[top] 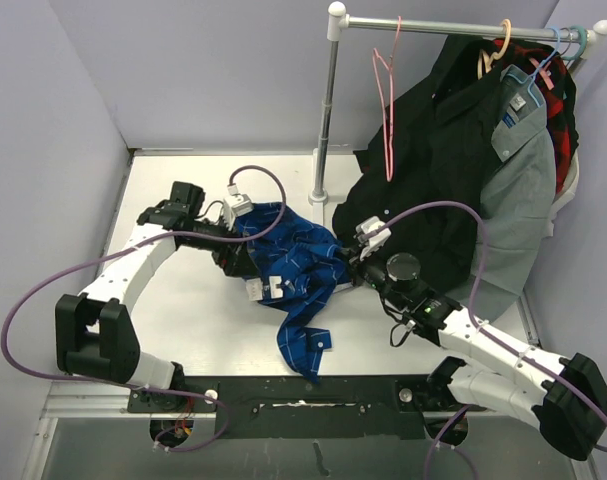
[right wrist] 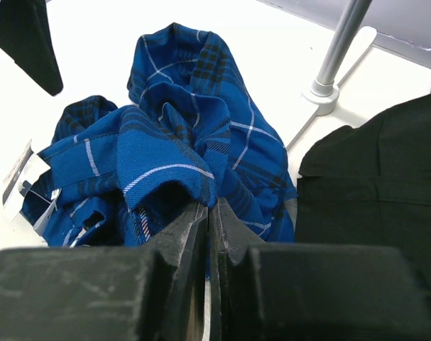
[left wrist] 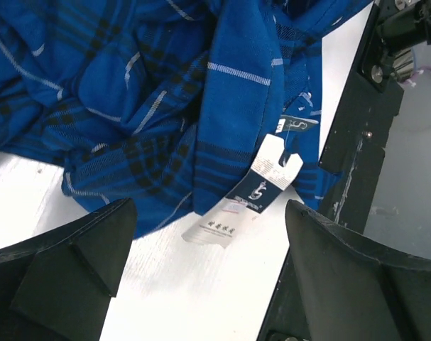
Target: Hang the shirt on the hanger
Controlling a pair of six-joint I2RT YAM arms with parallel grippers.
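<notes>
White arms (top: pixel 133 262) with black joints (top: pixel 95 338) and looping purple cables (top: pixel 11 322).

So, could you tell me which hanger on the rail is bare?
The thin pink hanger, hanging alone towards the left of the rail; the others, further right, all hold clothes.

Blue plaid shirt (top: pixel 298 262) crumpled on table (paper tag attached), pink hanger (top: pixel 387 100) hanging on rail

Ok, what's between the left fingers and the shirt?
In the left wrist view, mostly bare white table, plus the shirt's paper tag poking out toward the open left fingers.
</notes>
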